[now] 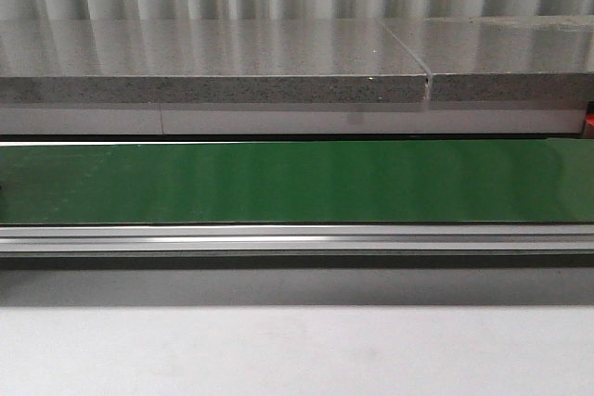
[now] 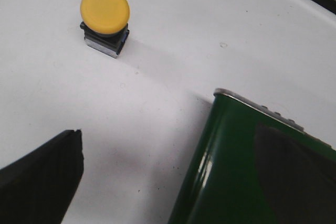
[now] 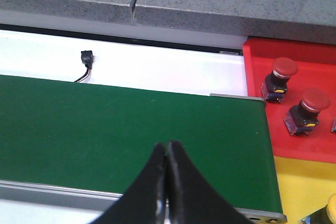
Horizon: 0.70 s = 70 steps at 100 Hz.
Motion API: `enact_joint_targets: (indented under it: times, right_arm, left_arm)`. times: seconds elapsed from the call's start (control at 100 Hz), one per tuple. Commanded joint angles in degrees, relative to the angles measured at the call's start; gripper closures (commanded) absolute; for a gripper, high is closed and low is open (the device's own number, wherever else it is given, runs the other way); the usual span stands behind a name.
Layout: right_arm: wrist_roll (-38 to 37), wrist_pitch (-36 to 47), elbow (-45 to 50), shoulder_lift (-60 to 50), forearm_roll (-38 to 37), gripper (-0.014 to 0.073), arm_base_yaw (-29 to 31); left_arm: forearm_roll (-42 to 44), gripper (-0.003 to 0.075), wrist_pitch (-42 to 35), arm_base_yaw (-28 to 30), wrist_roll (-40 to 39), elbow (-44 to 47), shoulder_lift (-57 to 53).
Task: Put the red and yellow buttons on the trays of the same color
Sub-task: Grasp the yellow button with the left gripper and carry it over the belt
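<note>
Two red buttons (image 3: 291,98) on red tray (image 3: 310,56), right wrist only | right gripper (image 3: 167,153) closed, empty | left gripper unclear

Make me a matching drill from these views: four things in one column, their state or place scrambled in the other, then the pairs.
Things
1. yellow button
2. two red buttons
3. right gripper
4. green belt

States or places
A. fingertips pressed together
B. bare in the front view
C. standing on the white surface
D. sitting in the red tray

Pairs: 1-C, 2-D, 3-A, 4-B
</note>
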State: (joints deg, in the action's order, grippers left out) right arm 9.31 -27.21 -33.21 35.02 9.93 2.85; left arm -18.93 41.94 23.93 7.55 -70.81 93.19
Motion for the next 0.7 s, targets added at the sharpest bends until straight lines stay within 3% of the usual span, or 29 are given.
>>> enact_joint_targets:
  times: [0.0,0.69]
  right_arm:
    - [0.7,4.1,-1.5,-0.2,0.3,0.0661,-0.1]
    - [0.7,4.1,-1.5,-0.2,0.3,0.0661,-0.1]
  left_arm:
    - [-0.9,0.0092,-2.0,0.9,-1.0,-4.1,1.1]
    - [1.9,0.0092,1.7,2.8,-1.8,-23.6,22.1]
